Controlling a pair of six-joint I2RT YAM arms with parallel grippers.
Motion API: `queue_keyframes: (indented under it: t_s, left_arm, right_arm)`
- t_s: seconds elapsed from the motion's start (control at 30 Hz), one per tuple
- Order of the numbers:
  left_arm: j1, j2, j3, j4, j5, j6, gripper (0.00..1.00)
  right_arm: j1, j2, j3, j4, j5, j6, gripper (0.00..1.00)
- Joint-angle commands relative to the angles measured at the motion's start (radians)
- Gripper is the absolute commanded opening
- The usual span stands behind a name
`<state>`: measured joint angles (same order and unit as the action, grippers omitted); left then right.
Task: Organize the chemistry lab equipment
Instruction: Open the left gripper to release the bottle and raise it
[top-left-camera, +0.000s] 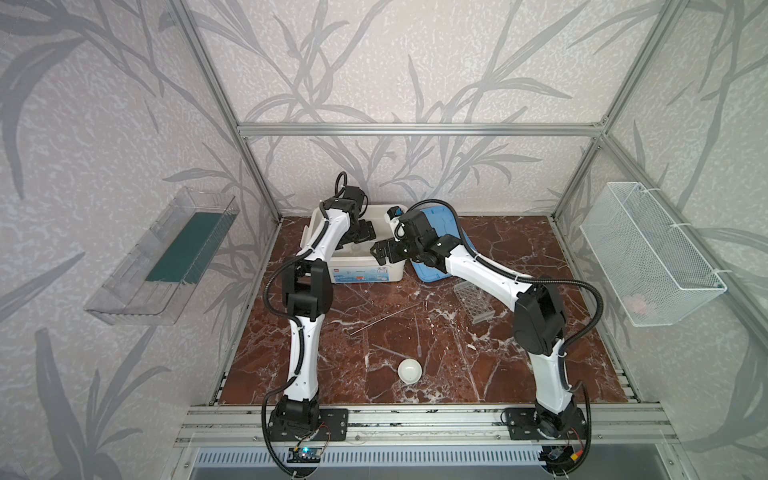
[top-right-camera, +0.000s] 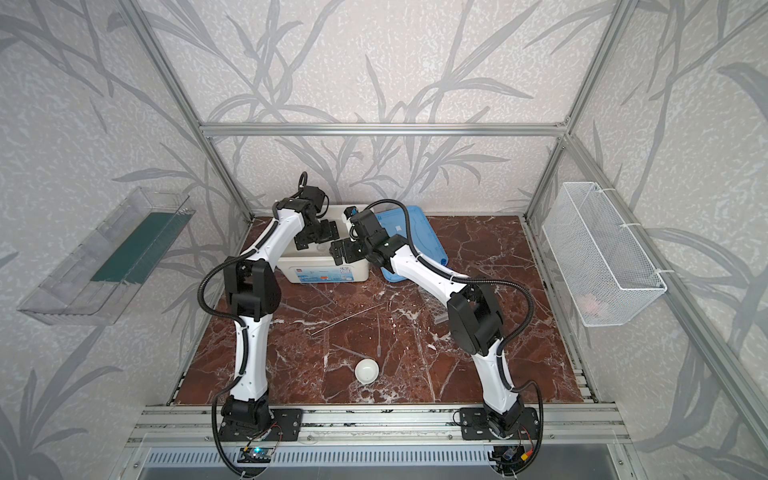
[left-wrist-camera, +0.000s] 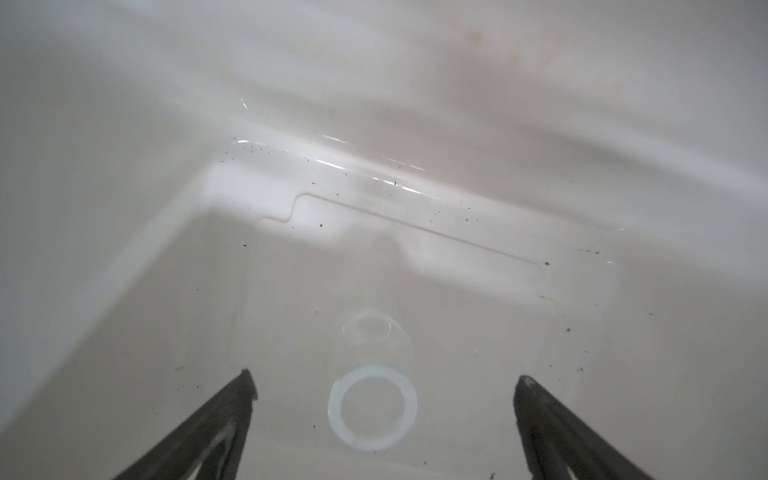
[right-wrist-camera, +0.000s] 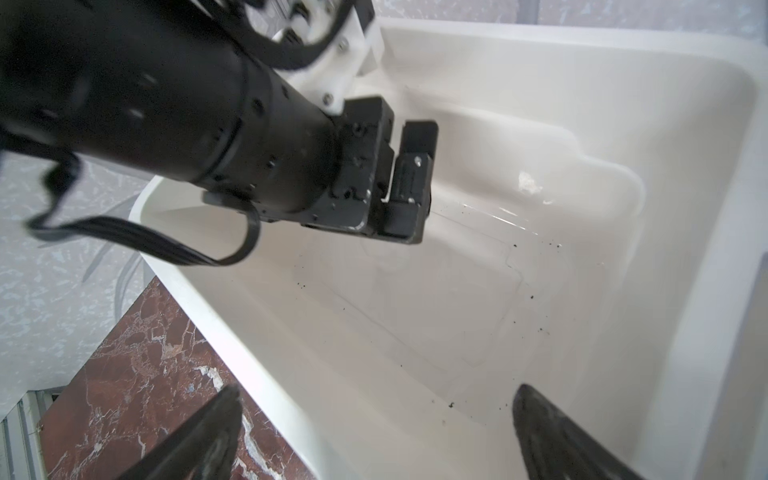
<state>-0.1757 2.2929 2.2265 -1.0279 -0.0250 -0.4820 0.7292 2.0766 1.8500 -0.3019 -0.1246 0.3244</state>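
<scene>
Left wrist view: left claw spread wide, glass jar untouched

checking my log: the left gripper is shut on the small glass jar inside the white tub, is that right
Not quite: the left gripper is open, clear of the small glass jar inside the white tub. The left wrist view shows it.

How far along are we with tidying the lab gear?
So far: the glass jar stands on the floor of the white tub, whose blue lid is off. In hand: nothing; the left gripper is open around the jar, the right gripper open above the tub's rim. Left: the rack, rod, droppers and white dish lie loose on the table.
</scene>
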Motion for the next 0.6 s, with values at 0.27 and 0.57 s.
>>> queue_keyframes:
  t_s: [0.27,0.57]
  left_arm:
    - [-0.025,-0.297,-0.05,-0.06,0.006,0.012,0.99]
    - [-0.076,-0.624,-0.311,-0.058,0.016,0.05,0.99]
  right_arm:
    - [-0.008,-0.274,-0.103,-0.071,-0.001,-0.037,0.99]
    - [-0.008,-0.57,-0.384,-0.166,0.0,-0.044,0.99]
